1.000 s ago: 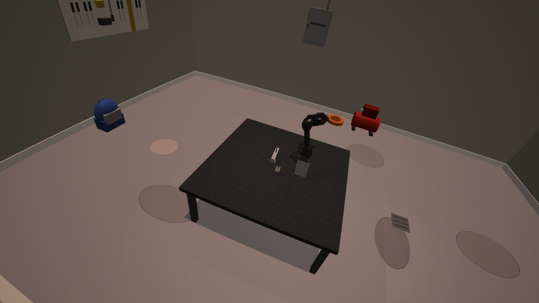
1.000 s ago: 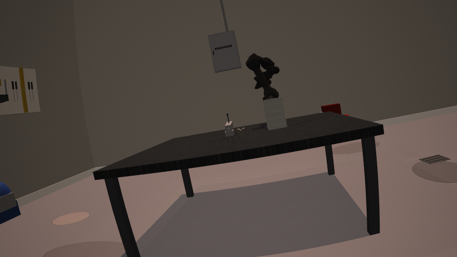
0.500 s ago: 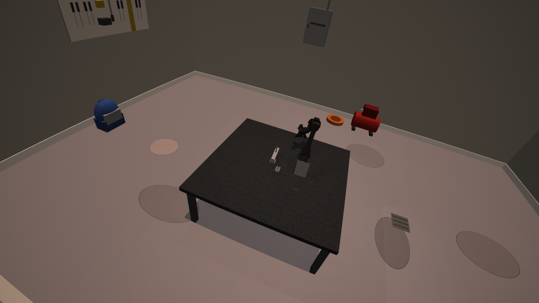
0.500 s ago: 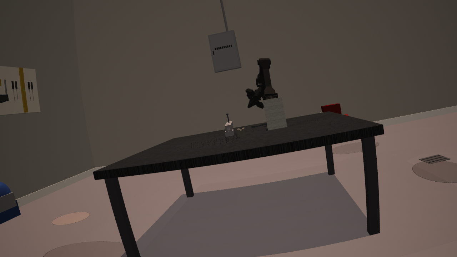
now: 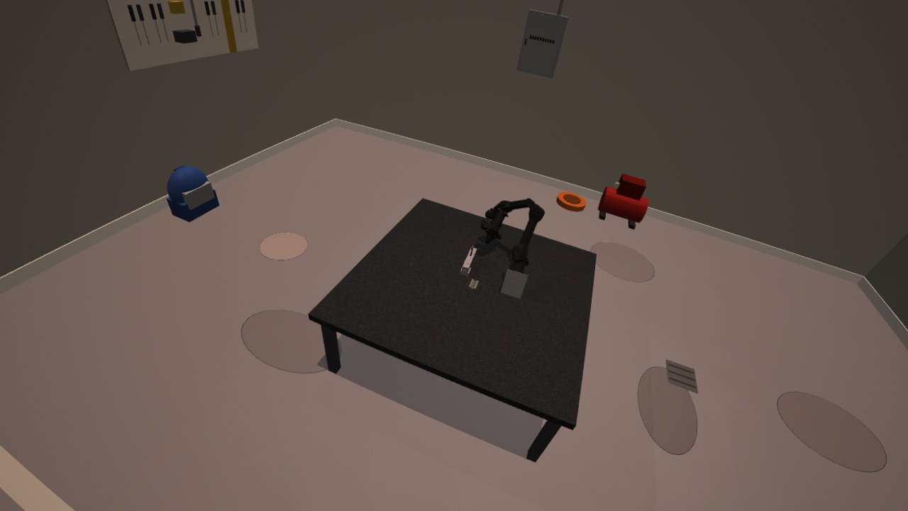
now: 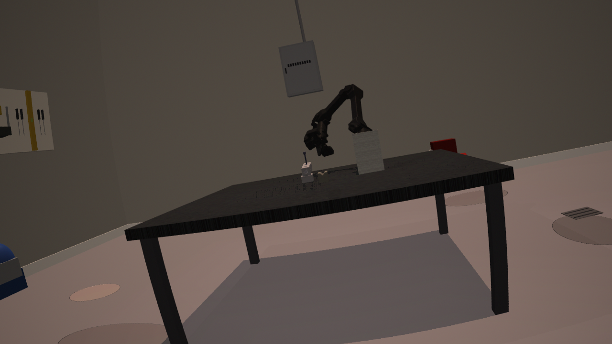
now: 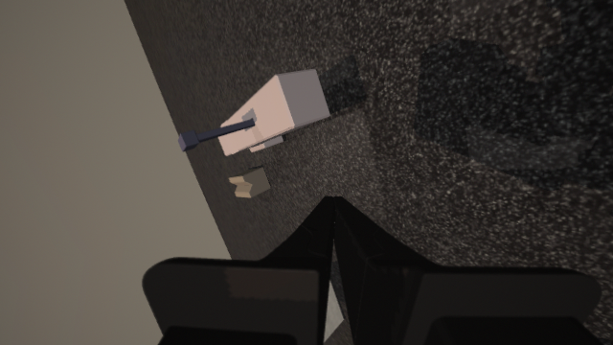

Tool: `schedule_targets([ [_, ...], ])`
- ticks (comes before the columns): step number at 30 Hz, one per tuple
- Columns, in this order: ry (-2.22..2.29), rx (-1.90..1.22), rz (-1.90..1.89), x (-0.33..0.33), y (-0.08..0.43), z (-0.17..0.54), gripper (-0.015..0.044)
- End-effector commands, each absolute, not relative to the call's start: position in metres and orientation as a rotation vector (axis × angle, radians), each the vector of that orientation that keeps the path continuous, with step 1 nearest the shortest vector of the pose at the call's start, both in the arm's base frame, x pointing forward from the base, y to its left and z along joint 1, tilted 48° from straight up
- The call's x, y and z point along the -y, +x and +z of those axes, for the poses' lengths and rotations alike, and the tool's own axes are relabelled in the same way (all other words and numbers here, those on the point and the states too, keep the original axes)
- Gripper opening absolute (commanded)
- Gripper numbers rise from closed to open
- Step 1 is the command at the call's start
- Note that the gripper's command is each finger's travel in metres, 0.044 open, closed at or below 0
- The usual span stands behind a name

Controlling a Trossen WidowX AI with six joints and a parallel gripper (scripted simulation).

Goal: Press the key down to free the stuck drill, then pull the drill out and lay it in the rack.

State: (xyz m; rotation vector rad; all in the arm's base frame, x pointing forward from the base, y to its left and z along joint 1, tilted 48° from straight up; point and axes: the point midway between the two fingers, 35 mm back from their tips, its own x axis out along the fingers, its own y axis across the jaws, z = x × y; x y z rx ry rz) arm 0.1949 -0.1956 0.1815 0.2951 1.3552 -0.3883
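Observation:
A pale housing block [image 5: 467, 262] [image 6: 306, 172] [image 7: 263, 112] stands on the dark table. A thin dark key [image 6: 305, 158] [image 7: 220, 131] with a square head sticks up from its top. A small tan rack [image 5: 473, 284] [image 6: 322, 173] [image 7: 259, 183] with a V-shaped notch stands beside the block. My gripper [image 5: 491, 238] [image 6: 319, 153] [image 7: 332, 204] is shut with its fingertips together and nothing between them. It hangs above the table, apart from the block, the key and the rack. I cannot make out the drill in these views.
A grey pedestal block [image 5: 514, 284] [image 6: 368, 151] stands close to the arm's base. The table [image 5: 444, 343] [image 6: 273, 200] ends in open edges. A blue machine, a red compressor and an orange ring are on the floor away from the table.

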Motion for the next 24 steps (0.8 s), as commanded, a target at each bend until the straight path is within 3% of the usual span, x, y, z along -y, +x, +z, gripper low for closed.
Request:
schedule_targets([
  [1,0.19,-1.505,-0.438,0.174,0.214,0.158,0.0],
  [9,-0.16,-1.644,-0.584,0.128,0.246,0.128,0.0],
  [16,-0.534,-1.539,-0.72,0.081,0.273,0.117,0.0],
  [24,-0.568,-1.518,-0.73,0.076,0.276,0.117,0.0],
])
